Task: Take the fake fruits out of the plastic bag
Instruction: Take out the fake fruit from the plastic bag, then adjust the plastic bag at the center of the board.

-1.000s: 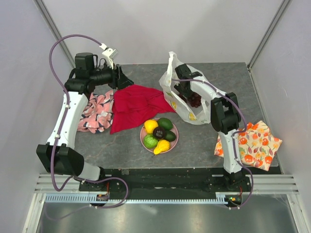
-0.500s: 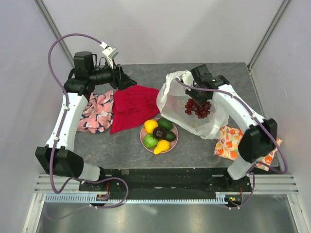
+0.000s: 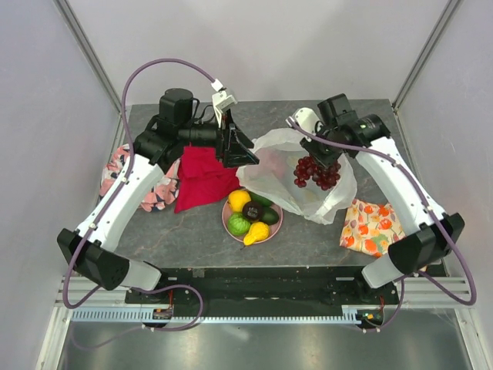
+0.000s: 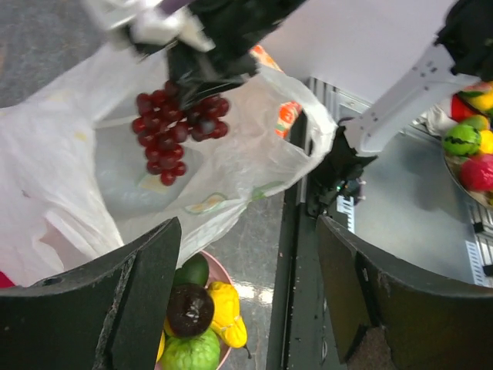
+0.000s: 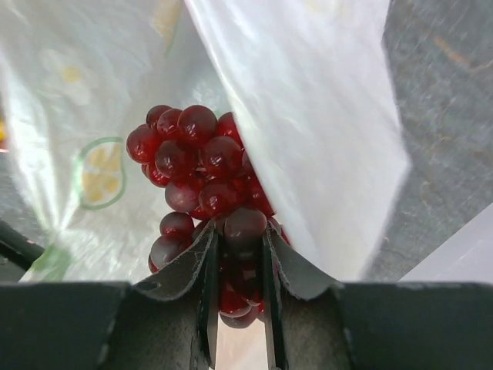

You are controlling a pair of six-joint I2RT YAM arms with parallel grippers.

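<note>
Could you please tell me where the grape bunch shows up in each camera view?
Top external: grape bunch right of centre, over the plastic bag.
Left wrist: upper left, against the bag.
Right wrist: centre, held between the right fingers.
Shared landmark: the plastic bag behind it in every view.

— What sort of place is this?
— A robotics lab, and a boxed-in test cell at that, not anyone's kitchen. Plain white panel walls (image 3: 254, 46) close off three sides, framed by bare aluminium struts (image 3: 85, 48).
— And the bench itself?
— A grey stone-look tabletop (image 3: 192, 231). At its near edge the left arm (image 3: 115, 204) and right arm (image 3: 400, 183), both white and black, are bolted to a black base plate (image 3: 262, 277) on aluminium rails (image 3: 269, 297). Purple cables (image 3: 166, 63) loop loose above them.
— Anything homely?
— Only props: glossy plastic fruits (image 3: 253, 211) on a pink plate (image 3: 278, 220), and an orange printed cloth (image 3: 373, 227).
</note>
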